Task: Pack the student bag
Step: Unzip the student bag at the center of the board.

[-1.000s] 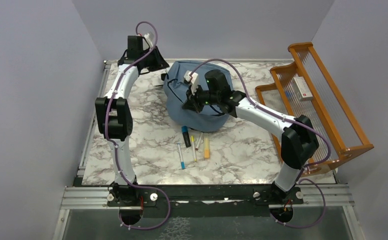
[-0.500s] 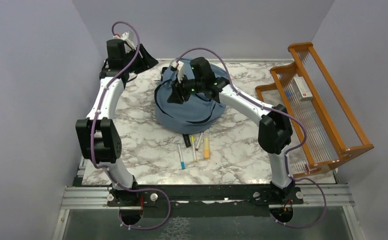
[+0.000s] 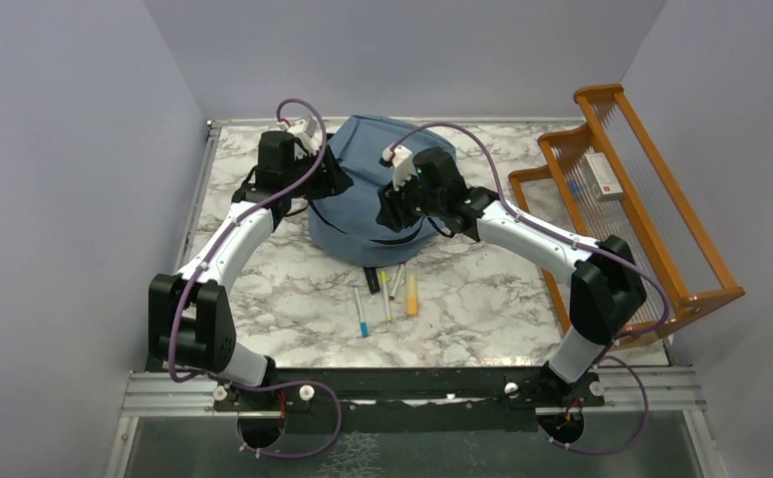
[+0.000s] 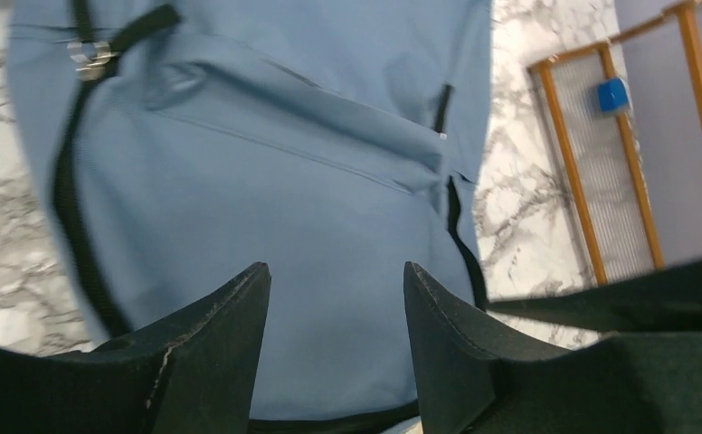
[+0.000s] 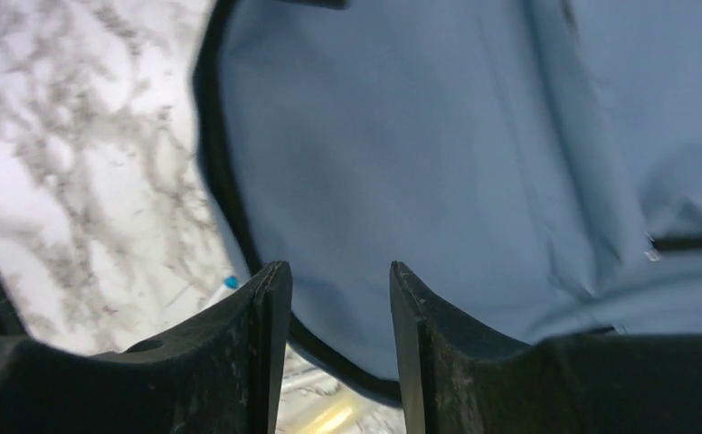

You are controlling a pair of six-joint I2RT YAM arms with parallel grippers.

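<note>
The dusty-blue student bag lies on the marble table at the back centre; it fills the left wrist view and the right wrist view. My left gripper hovers at the bag's left side, jaws open and empty. My right gripper hovers over the bag's front right, jaws open and empty. Several pens and markers lie on the table just in front of the bag.
An orange wooden rack stands along the right edge with a small white box on it. Grey walls close in the table on three sides. A black marker lies against the bag's front edge.
The left arm moved forward from the bag's back left to the bag's left side. The right gripper turned a little over the bag. The bag has shifted and flattened.
</note>
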